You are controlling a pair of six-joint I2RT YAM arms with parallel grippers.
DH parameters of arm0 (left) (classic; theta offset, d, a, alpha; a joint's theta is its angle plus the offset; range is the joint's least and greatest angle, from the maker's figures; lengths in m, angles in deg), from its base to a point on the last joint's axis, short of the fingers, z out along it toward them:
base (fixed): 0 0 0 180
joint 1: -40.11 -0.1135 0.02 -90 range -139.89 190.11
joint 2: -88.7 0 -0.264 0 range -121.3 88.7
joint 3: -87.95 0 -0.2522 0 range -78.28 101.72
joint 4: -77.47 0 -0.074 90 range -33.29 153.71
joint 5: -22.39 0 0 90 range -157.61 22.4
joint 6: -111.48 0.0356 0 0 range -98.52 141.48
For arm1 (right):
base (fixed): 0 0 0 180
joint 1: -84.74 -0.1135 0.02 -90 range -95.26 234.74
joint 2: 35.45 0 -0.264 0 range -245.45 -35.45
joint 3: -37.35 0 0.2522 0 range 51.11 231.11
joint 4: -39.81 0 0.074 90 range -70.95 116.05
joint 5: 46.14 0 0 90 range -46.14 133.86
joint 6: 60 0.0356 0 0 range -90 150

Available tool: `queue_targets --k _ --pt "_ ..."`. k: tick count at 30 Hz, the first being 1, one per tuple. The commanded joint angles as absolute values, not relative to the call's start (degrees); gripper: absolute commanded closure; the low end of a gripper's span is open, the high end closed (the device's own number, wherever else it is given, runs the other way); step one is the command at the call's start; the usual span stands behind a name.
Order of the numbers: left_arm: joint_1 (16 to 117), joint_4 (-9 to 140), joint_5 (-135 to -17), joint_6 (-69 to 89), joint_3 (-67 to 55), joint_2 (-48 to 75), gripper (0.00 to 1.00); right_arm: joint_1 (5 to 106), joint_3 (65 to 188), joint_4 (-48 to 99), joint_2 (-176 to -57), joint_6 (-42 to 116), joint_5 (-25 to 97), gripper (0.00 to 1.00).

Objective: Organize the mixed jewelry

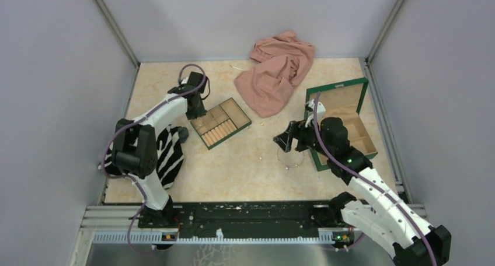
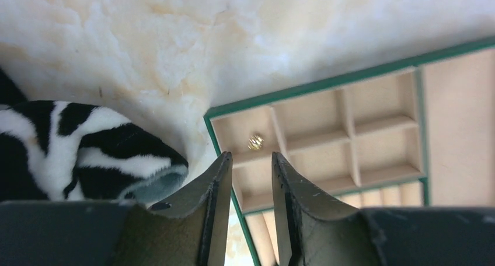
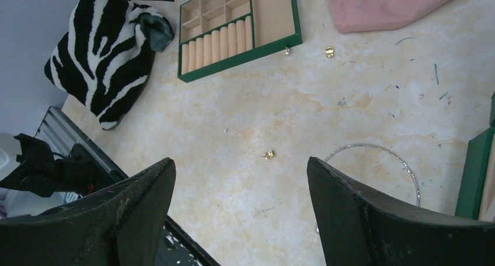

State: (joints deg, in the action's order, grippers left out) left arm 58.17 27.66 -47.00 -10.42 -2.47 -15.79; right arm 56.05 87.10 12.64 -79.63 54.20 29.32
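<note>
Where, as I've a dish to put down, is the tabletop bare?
Widest: the near strip of table between the zebra cloth and the chain necklace, in front of the slotted tray; one gold speck lies on it. Smaller: far-left corner, behind the tray, left of the pink cloth. Crowded on the right: green box, right gripper, necklace.

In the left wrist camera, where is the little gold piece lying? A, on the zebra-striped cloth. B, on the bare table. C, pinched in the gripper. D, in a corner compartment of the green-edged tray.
D: the gold piece lies in a corner compartment of the green-edged tray, clear of the left gripper, whose jaws stand apart and empty.
</note>
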Motion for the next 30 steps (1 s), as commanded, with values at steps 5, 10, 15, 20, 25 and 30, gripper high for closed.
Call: queue_targets --k 5,10,15,20,25,30 --pt "77.20 36.30 -42.82 -1.81 -4.70 -3.52 0.59 56.53 88.83 7.53 -75.14 54.75 45.08 0.17" --pt "85.20 39.55 -53.52 -2.29 -6.70 -5.32 0.59 56.53 89.92 3.67 -73.42 57.10 55.87 0.11" --pt "91.31 39.35 -60.43 -3.08 -5.57 -11.11 0.52 56.53 92.84 -3.31 -77.57 60.54 64.39 0.10" --pt "92.53 40.75 -68.08 -1.26 -7.23 -14.66 0.48 56.53 91.65 -0.47 -75.64 61.32 59.00 0.10" --pt "93.53 43.20 -71.08 3.30 -9.88 -14.47 0.51 56.53 89.54 3.05 -74.28 61.77 55.25 0.11" --pt "94.24 41.96 -71.20 6.65 -8.20 -16.79 0.57 56.53 90.48 3.69 -76.70 60.49 53.49 0.11"
